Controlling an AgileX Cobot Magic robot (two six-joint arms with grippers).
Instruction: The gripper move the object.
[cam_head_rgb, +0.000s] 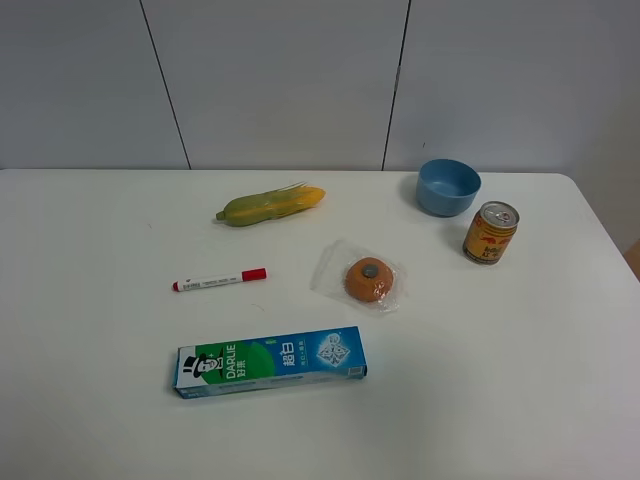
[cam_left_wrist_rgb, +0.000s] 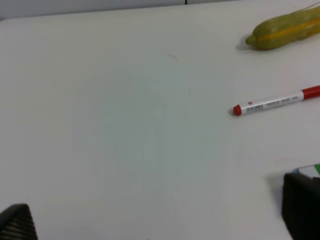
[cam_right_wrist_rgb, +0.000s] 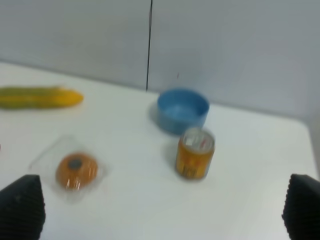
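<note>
The light-blue bowl (cam_head_rgb: 449, 186) is seen upright, mouth up, with no long axis, near the table's (cam_head_rgb: 500, 380) far edge just beside the drink can (cam_head_rgb: 490, 232), while both grippers' fingertips are spread wide, holding nothing.

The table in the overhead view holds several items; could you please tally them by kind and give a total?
Food: 2 (corn cob, wrapped bun)
Drink can: 1
Blue bowl: 1
Marker pen: 1
Toothpaste box: 1
Total: 6
</note>
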